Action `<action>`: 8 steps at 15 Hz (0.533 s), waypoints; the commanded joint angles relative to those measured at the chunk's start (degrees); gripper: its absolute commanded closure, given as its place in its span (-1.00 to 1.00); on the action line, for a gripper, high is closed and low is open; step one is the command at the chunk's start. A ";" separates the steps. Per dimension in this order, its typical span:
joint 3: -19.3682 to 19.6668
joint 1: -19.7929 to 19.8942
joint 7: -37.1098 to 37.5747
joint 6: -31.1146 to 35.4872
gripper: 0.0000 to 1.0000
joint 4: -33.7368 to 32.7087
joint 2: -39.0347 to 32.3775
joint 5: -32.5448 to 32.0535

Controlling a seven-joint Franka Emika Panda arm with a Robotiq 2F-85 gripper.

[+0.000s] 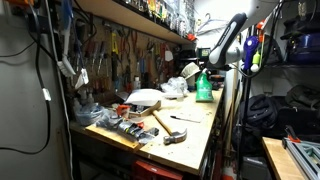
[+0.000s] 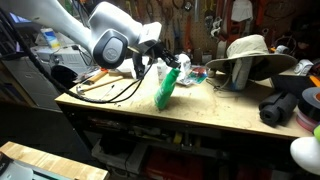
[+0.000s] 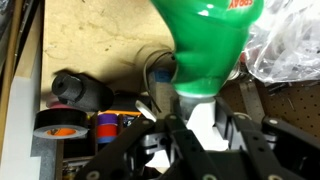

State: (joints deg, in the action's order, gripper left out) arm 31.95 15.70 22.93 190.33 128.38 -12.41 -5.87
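Note:
A green plastic bottle (image 2: 165,90) with a white spray top stands tilted on the wooden workbench (image 2: 200,110). It also shows in an exterior view (image 1: 204,88) and fills the top of the wrist view (image 3: 210,35). My gripper (image 3: 198,128) is shut on the bottle's white top (image 3: 198,108), with one finger on each side. In both exterior views the gripper (image 2: 160,62) (image 1: 206,66) sits right above the bottle.
A hammer (image 1: 166,126) and a white hat (image 1: 143,98) lie on the bench near clutter. A tan hat (image 2: 247,52) and black items (image 2: 285,103) are at the far end. Tape rolls (image 3: 58,122), a black cylinder (image 3: 82,90) and crumpled clear plastic (image 3: 290,40) lie near the bottle. Tools hang on the wall.

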 commanded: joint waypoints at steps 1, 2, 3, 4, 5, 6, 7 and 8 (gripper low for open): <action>2.04 -1.19 -3.04 6.97 0.75 5.54 3.76 -1.59; 2.13 -1.21 -3.90 8.77 0.75 6.45 4.02 -1.42; -2.41 2.23 -9.67 10.40 0.75 7.12 4.46 4.11; -3.03 2.57 -10.84 11.55 0.75 7.85 4.88 4.58; -3.99 3.02 -12.51 13.34 0.75 8.79 5.22 5.43; -4.84 3.45 -13.79 14.73 0.75 9.58 5.56 6.03; -2.29 1.17 -11.94 16.02 0.75 10.42 5.73 3.26; -2.76 1.34 -12.70 17.16 0.75 11.31 6.13 2.92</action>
State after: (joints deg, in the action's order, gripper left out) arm 28.98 17.55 12.13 203.77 136.00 -9.70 -1.60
